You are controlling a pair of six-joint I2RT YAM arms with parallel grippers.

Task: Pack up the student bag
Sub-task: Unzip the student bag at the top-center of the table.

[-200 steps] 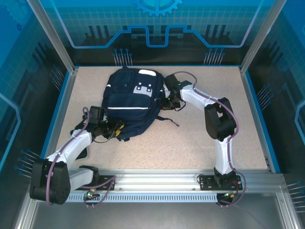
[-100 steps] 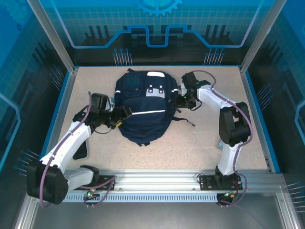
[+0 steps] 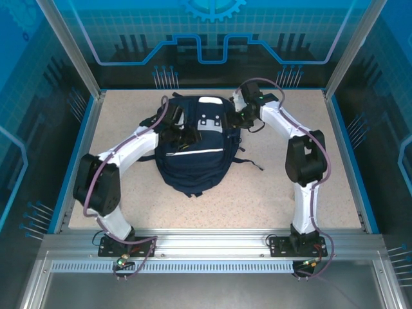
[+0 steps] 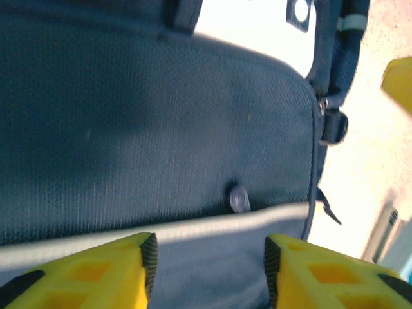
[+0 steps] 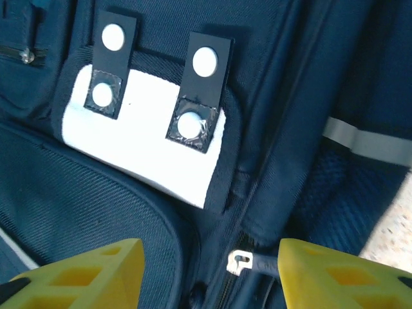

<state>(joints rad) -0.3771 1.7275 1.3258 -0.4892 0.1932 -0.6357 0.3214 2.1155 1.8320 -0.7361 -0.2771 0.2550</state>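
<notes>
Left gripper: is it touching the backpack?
Cannot tell. The left wrist view shows the left gripper open, close over the student bag, with neither contact nor gap plain.

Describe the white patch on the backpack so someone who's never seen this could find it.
On the speckled table, find the big navy backpack lying in the middle. Toward its far end sits a white patch. Unlike the thin pale stripes across the bag, it is a broad block overlapped by two black tabs, each carrying two pale round dots.
</notes>
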